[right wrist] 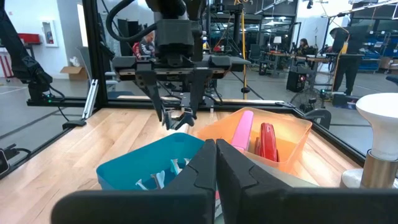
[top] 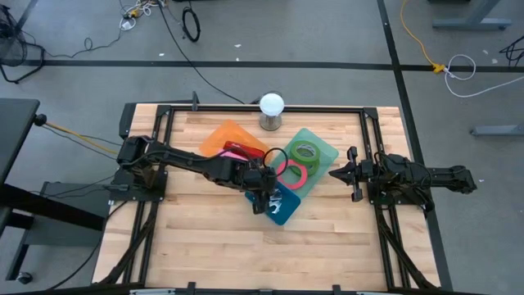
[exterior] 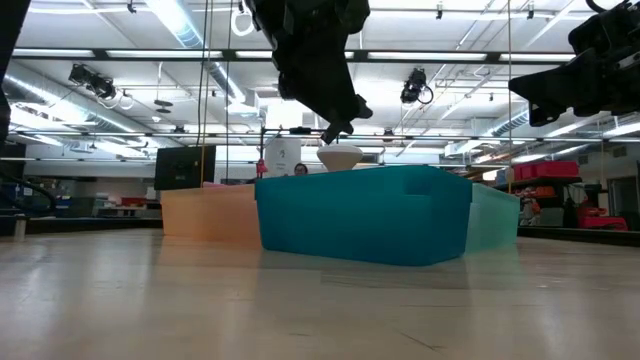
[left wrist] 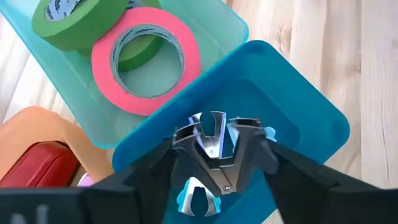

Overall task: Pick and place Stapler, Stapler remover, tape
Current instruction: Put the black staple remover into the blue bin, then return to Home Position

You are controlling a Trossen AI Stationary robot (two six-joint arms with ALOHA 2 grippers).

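Observation:
My left gripper (top: 264, 197) hangs over the blue bin (top: 286, 209), opening around a black staple remover with chrome claws (left wrist: 214, 149). A light blue and white piece (left wrist: 198, 198) lies in that bin. The red stapler (top: 244, 151) lies in the orange bin (top: 219, 138). A pink tape roll (left wrist: 146, 59) and a green tape roll (left wrist: 68, 18) lie in the pale green bin (top: 325, 152). My right gripper (top: 338, 174) is shut and empty, above the table's right part. My left gripper has the staple remover's two black sides (left wrist: 245, 152) between its two fingers, which come from above and point down. The remover is lifted clear over the blue bin's opening (left wrist: 292, 118), with its chrome claws (left wrist: 208, 127) pointing down, away from the wrist.
The three bins stand close together at the table's middle. A white lamp bulb on a metal base (top: 271, 111) stands at the far edge behind them. Bare wood lies toward the near edge (top: 262, 254). People show in the room beyond.

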